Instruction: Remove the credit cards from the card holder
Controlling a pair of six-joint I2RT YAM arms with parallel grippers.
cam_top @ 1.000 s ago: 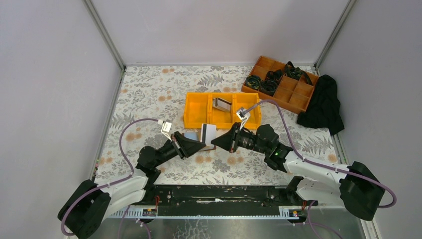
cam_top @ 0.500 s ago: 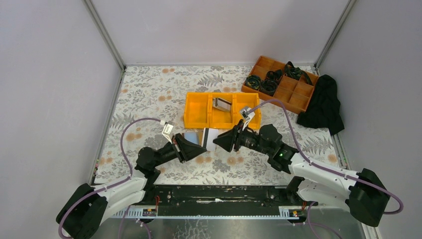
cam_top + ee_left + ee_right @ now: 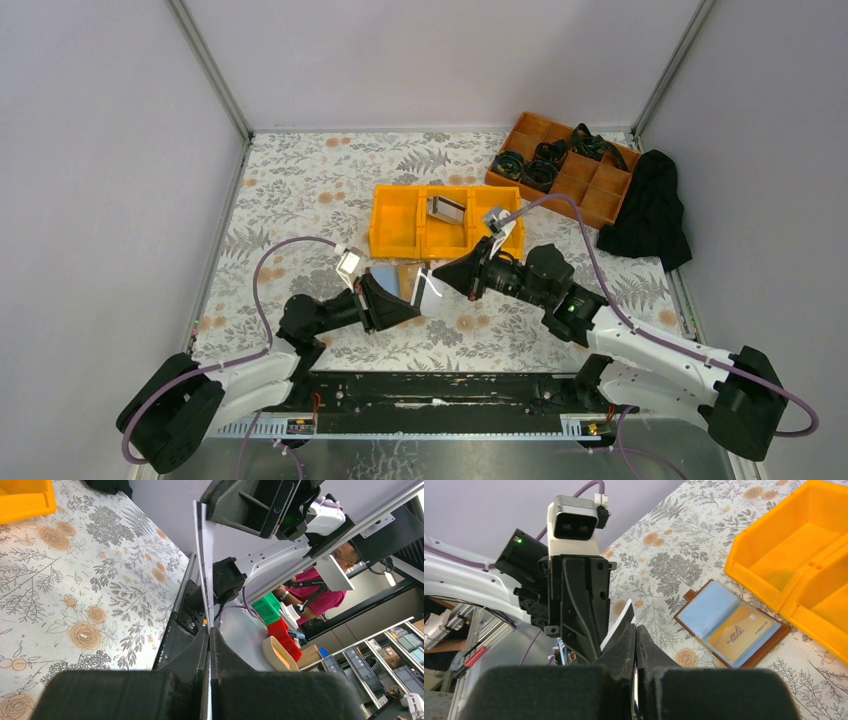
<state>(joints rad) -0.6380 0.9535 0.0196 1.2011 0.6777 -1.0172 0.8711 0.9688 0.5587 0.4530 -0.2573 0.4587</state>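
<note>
The card holder (image 3: 388, 277) lies open on the floral table in front of the yellow bin; it is brown with clear blue pockets (image 3: 716, 611). A tan credit card (image 3: 740, 631) sits in its right pocket. A pale credit card (image 3: 428, 292) hangs in the air just near of the holder, tilted. My left gripper (image 3: 411, 311) is shut on its lower end (image 3: 202, 555). My right gripper (image 3: 438, 278) is shut on its upper end (image 3: 617, 627). Another credit card (image 3: 446, 210) lies in the bin's middle compartment.
The yellow three-compartment bin (image 3: 394, 236) stands just behind the holder. A brown divided tray (image 3: 575, 190) with dark coiled items sits at the back right, and a black cloth (image 3: 650, 212) lies beside it. White walls close in the table on three sides.
The held card has shifted slightly toward the near side and tilted further, uncovering the holder's tan pocket. Both grippers shifted slightly with it.
</note>
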